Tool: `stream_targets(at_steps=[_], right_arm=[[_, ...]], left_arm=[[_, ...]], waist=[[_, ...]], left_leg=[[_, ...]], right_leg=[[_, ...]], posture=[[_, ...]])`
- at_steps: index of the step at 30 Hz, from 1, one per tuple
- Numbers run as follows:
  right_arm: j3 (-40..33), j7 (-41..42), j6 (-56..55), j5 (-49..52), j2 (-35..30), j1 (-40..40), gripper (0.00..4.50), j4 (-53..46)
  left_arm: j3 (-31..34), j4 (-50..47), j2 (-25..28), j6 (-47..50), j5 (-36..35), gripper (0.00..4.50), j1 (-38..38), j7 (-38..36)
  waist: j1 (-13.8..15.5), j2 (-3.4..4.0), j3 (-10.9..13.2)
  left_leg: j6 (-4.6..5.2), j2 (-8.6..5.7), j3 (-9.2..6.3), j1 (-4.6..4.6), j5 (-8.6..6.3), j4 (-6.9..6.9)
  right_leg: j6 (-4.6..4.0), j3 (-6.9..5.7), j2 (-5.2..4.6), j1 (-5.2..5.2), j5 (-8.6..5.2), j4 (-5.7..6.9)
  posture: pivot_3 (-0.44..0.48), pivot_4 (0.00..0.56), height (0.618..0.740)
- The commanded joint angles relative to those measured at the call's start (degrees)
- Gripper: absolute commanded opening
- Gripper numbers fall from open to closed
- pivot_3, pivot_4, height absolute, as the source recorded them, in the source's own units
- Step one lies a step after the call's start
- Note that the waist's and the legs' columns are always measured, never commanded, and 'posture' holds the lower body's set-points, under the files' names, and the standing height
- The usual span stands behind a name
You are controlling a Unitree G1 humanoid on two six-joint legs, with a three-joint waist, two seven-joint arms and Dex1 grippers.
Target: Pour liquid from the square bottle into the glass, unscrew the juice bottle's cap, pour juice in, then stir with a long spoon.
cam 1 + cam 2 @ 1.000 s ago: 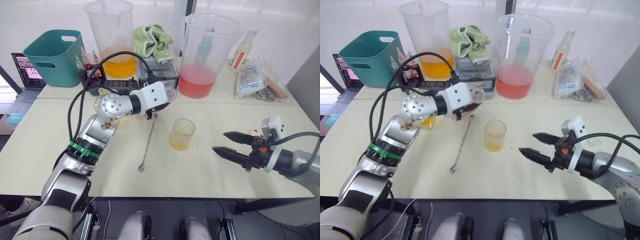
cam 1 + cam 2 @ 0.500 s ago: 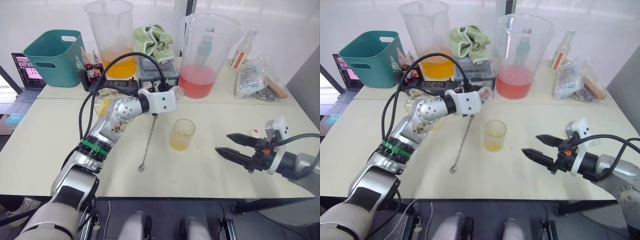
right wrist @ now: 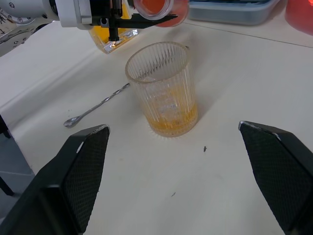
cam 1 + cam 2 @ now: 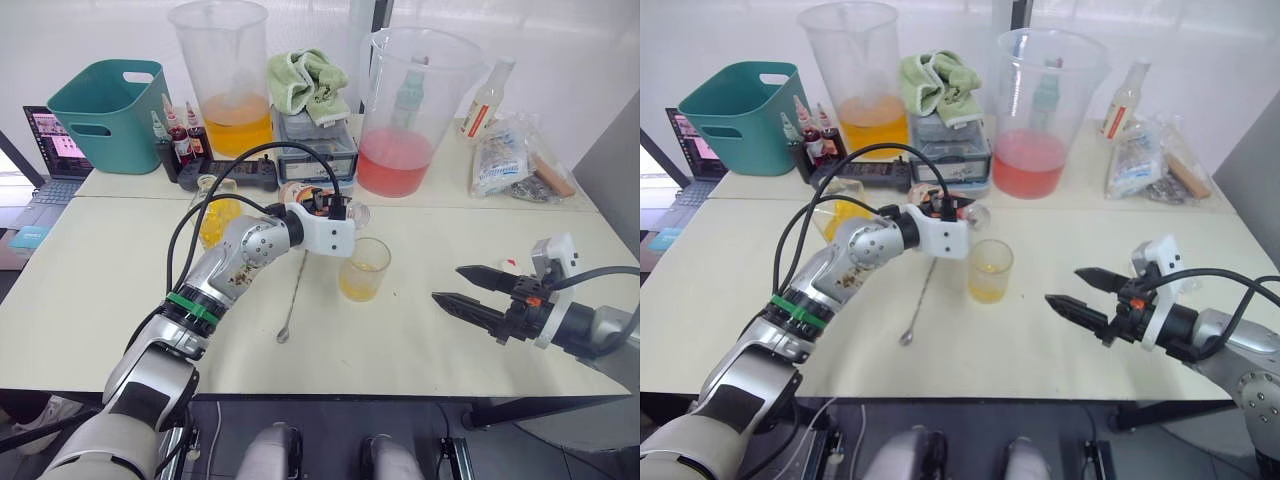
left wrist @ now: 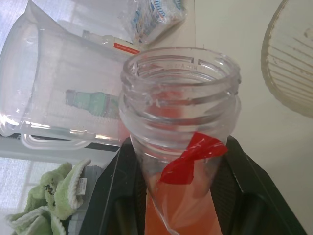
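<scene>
I see two pale cream tables (image 4: 90, 290) pushed together, a seam running across between them. Behind, at twelve o'clock, stands a white wall (image 4: 80, 30) with a dark upright post (image 4: 382, 12), daylight bright beyond it. At ten o'clock a laptop (image 4: 52, 140) sits on a lower surface. A grey panel (image 4: 612, 170) rises at three o'clock. Dark floor (image 4: 330, 440) lies at six.
</scene>
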Motion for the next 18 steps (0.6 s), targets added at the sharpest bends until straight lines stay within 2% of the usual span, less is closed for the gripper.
stream_targets(at_steps=[1, 18], right_arm=[[-1.8, -0.4, -1.1, 0.9, -0.1, -0.2, 4.48, -1.7], [-1.2, -0.9, -1.8, 0.3, -0.2, -0.6, 4.48, -2.2]], left_arm=[[0.2, -2.9, -0.2, -1.7, 2.4, 1.31, -1.2, 2.7], [-2.0, -1.6, -0.1, -6.3, 9.5, 1.31, -2.9, 5.9]], waist=[[0.0, 0.0, 0.0], [0.0, 0.0, 0.0]], left_leg=[[0.0, 0.0, 0.0, 0.0, 0.0, 0.0], [0.07, 0.0, 0.0, 0.0, -0.04, 0.04]], right_leg=[[0.0, 0.0, 0.0, 0.0, 0.0, 0.01], [0.01, 0.0, 0.0, 0.0, 0.0, 0.04]], posture=[[0.0, 0.15, 0.739], [0.0, 0.15, 0.739]])
